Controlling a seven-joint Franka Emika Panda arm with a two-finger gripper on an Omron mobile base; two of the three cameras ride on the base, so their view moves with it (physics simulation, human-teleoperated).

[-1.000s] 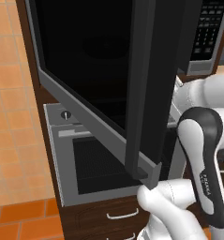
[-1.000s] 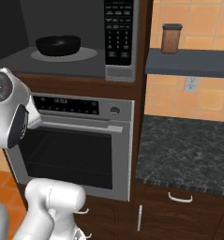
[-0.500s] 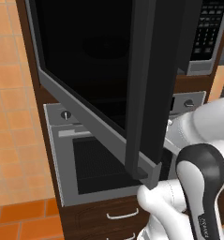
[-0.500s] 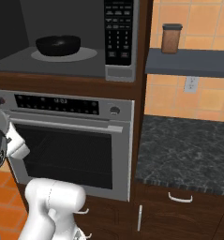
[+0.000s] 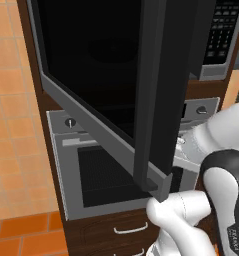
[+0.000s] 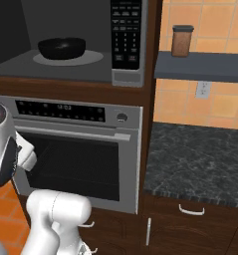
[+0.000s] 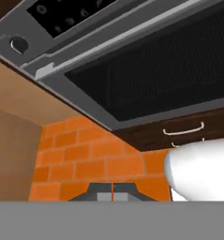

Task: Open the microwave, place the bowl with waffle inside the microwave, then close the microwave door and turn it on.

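Note:
The microwave (image 6: 126,35) stands open. Its door (image 5: 101,75), a black glass panel with a tall black handle (image 5: 150,100), is swung out wide toward the left base camera. Inside the cavity a black bowl (image 6: 61,48) rests on the pale turntable plate (image 6: 93,58); its rim hides what it holds. My gripper (image 7: 112,193) is shut with nothing between its fingertips. It is low, well below the bowl, and looks down along the oven front.
A grey oven (image 6: 80,159) with a bar handle (image 7: 132,44) sits under the microwave, with dark drawers (image 7: 183,129) below and orange floor tiles (image 7: 85,164). A dark stone counter (image 6: 200,159) and a shelf with a brown jar (image 6: 181,41) lie to the right.
My arm has dropped lower in front of the oven, mostly in the first half second. The door, the bowl and the shut gripper are unchanged.

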